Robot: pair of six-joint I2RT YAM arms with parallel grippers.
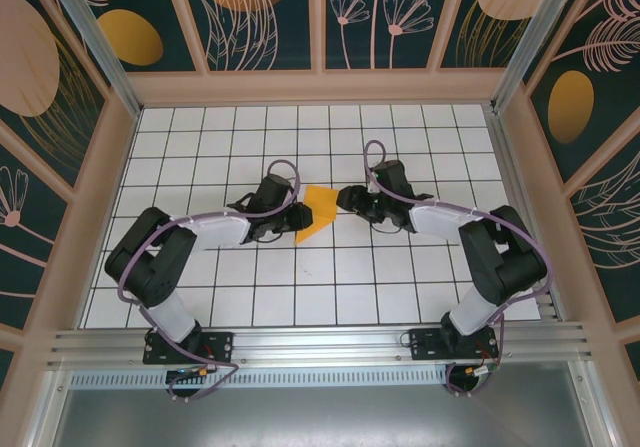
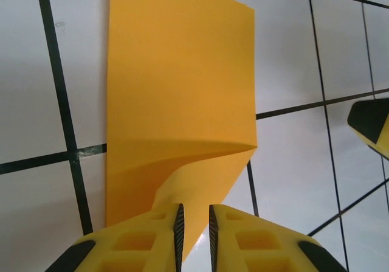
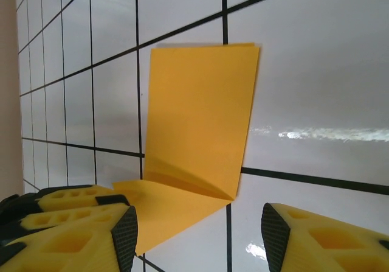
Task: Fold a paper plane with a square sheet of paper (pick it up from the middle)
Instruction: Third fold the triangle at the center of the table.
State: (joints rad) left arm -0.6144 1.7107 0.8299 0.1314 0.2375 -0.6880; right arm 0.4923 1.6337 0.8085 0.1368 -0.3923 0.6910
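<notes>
The square sheet of paper point(image 1: 322, 207) lies folded on the white tiled table, an orange-yellow shape with one creased flap lifting off the surface. In the left wrist view the paper point(image 2: 176, 77) stretches ahead, and its raised flap corner sits in the narrow gap of my left gripper point(image 2: 194, 210), whose jaws stand slightly apart without pinching it. My right gripper point(image 3: 199, 211) is partly open just short of the paper point(image 3: 197, 114), the flap reaching toward its left finger. From above, the left gripper point(image 1: 297, 217) and right gripper point(image 1: 345, 200) flank the sheet closely.
The gridded table point(image 1: 330, 287) is fenced by wooden-framed patterned walls point(image 1: 90, 197) on the left, back and right. An aluminium rail point(image 1: 320, 347) runs along the near edge by the arm bases. One of the right gripper's fingers point(image 2: 371, 123) shows at the right edge of the left wrist view.
</notes>
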